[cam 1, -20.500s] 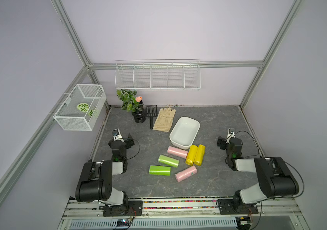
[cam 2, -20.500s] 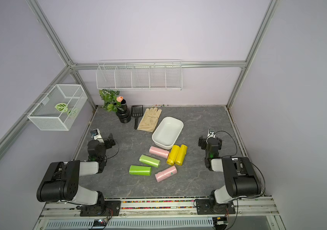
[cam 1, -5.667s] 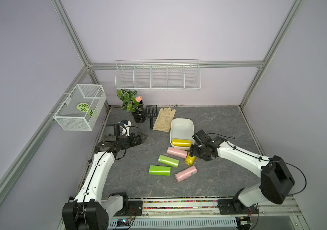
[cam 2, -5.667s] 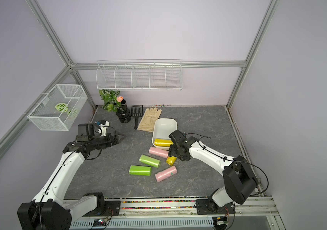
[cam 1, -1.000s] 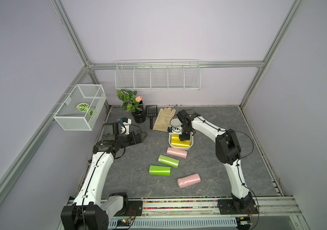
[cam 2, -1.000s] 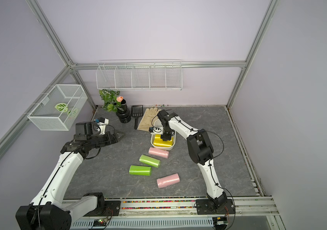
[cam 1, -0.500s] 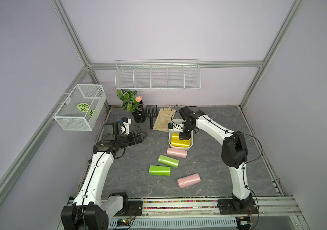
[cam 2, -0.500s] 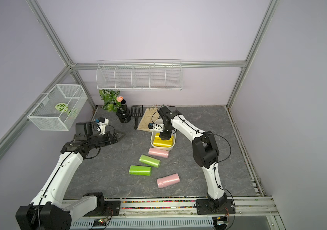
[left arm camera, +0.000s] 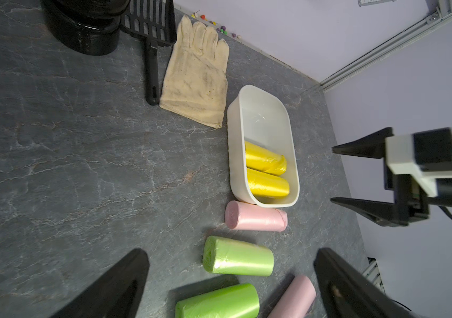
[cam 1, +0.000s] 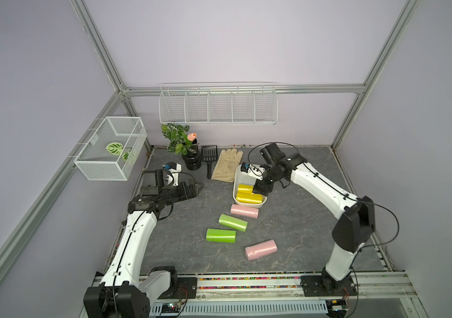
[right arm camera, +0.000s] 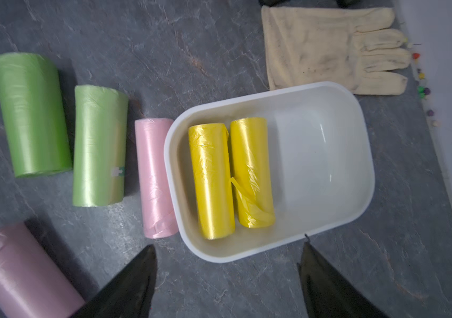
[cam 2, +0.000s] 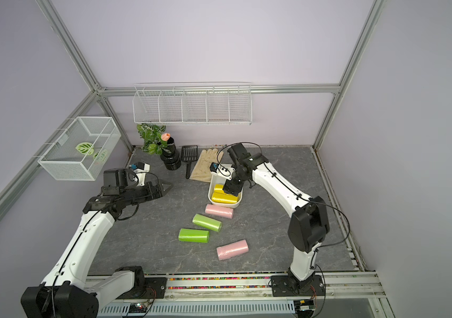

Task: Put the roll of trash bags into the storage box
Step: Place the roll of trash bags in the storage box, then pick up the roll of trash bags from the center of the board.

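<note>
A yellow roll of trash bags (right arm camera: pixel 211 181) and a second yellow roll (right arm camera: pixel 251 170) lie side by side, touching, in the lower end of the plain white, round-cornered plastic storage box (right arm camera: pixel 315 154), which sits just right of centre in both top views on the grey marbled tabletop (cam 1: pixel 302 234). The right gripper (left arm camera: pixel 332 174) hangs over the box's right-hand edge, clear of the rolls, its black jaws spread wide with nothing between them. The left gripper (left arm camera: pixel 230 251), left of centre in both top views, hovers well apart from the box, its jaws likewise wide open and empty. A pink roll (cam 1: pixel 244 212) lies against the box's lower end wall; below it come a pale green roll (cam 1: pixel 232 222), a brighter green roll (cam 1: pixel 220 235) and, toward lower centre, a second pink roll (cam 1: pixel 260 249). A cream fabric work glove (cam 1: pixel 227 165) lies flat with its cuff just beside the box's upper left corner, next to a black slotted plastic scoop (cam 1: pixel 209 152) and a black pot of green foliage (cam 1: pixel 193 162). A long white wire rack (cam 1: pixel 218 110) hangs on the back wall, a white mesh cube basket (cam 1: pixel 101 168) at the left.
</note>
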You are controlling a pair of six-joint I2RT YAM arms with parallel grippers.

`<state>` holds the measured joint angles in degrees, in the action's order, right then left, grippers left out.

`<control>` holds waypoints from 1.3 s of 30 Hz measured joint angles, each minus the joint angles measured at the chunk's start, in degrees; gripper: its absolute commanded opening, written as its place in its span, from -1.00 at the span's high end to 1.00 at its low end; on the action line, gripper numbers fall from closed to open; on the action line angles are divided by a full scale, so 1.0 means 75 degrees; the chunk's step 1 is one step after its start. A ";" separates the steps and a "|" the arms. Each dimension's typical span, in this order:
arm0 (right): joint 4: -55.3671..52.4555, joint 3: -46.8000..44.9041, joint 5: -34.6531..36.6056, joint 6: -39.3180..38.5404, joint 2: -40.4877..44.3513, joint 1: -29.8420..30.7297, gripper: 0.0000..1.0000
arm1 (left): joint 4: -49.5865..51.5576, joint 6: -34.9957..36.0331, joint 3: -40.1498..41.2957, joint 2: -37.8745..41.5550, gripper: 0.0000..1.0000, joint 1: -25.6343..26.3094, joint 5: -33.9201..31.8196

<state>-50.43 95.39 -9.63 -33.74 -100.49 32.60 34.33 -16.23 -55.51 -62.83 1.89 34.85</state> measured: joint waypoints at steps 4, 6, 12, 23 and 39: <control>0.0466 -0.0472 0.0058 0.0705 0.1052 0.0000 -0.97 | -0.0026 -0.0003 0.0000 0.0035 -1.00 0.0000 0.0023; 0.0764 -0.0874 0.0096 0.1102 0.1594 0.0000 -0.97 | -0.0026 -0.0003 0.0000 0.0052 -0.99 0.0000 0.0023; 0.2212 -0.2847 0.0781 0.3596 0.3611 -0.0009 -0.97 | -0.0026 -0.0003 0.0000 0.0093 -0.99 0.0000 0.0023; 0.3506 -0.5607 0.1174 0.8145 0.5368 -0.0577 -0.97 | -0.0026 -0.0003 0.0000 0.0119 -0.99 0.0000 0.0070; 0.1390 -0.6694 0.3407 1.3231 0.5493 0.2302 -0.91 | -0.0029 -0.0003 0.0000 0.0157 -0.99 0.0000 0.0146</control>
<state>-40.01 45.19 15.92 65.49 -59.29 49.87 34.11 -16.25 -55.51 -61.65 1.89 35.94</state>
